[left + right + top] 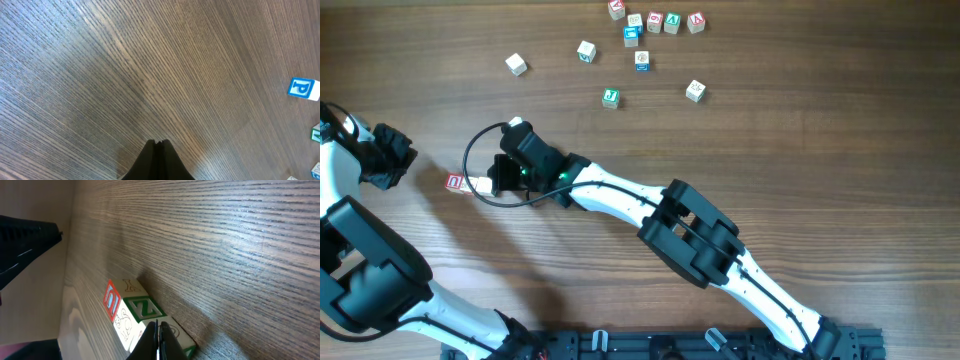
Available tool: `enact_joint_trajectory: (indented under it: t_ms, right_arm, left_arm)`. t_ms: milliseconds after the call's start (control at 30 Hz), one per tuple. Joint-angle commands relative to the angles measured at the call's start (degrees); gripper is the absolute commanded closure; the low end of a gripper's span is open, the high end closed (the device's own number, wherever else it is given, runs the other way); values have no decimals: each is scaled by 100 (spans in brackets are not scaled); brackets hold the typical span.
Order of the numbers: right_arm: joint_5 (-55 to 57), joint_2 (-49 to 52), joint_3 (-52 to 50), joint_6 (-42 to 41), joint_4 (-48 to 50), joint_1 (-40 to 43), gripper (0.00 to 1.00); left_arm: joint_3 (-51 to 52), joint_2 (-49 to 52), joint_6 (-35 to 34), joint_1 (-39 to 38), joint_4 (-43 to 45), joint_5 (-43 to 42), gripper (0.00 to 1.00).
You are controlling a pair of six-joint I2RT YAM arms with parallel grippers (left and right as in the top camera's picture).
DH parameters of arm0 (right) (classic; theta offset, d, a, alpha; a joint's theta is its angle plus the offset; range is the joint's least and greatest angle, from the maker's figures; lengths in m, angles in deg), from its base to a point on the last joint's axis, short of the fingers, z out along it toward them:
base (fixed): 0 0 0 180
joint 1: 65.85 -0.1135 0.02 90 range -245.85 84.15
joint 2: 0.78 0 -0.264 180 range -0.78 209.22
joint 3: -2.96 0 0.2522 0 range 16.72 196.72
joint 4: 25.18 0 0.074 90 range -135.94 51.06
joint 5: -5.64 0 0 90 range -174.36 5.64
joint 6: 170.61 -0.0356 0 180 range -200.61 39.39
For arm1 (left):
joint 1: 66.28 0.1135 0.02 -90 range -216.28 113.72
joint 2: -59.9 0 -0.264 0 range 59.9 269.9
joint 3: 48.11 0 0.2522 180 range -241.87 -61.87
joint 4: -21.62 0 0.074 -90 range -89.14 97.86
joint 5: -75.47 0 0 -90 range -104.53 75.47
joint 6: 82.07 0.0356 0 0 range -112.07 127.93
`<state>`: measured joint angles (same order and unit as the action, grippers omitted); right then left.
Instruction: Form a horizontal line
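**Two arms over a wooden table, with a short cube row at the right gripper's tip**

The wood-grain table [800,150] fills every view. The right arm [700,235] reaches diagonally from the lower right edge to the left of centre. The left arm [360,270] is bent along the left edge.

The right gripper [157,332] is clenched, its fingers pressed together with nothing between them. Its tips sit at the near end of the horizontal line [142,312]; whether they touch the cube cannot be told. The left gripper [159,144] is likewise clenched and empty, over bare wood and well apart from the row.

The horizontal line lies left of centre. It is made of three pale cubes touching side by side: a red-marked end face, then a green Z on top, then a third cube partly hidden by the fingers. From overhead the red end and the pale cubes beside it show.

The loose cubes [655,22] lie scattered near the far edge, and a blue P cube [302,88] appears in the left wrist view.
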<state>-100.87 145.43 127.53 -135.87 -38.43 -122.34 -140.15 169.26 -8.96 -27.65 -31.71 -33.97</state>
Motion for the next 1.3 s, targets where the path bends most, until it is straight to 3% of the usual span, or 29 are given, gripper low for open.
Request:
enact_joint_trajectory:
  t_ms: [0, 1267]
  right_arm:
    - [-118, 136, 28, -39, 11, -35, 95]
    - [-118, 136, 28, -17, 101, -68, 96]
  left_arm:
    - [-31, 107, -28, -26, 17, -63, 96]
    - [-31, 107, -28, -26, 20, -46, 96]
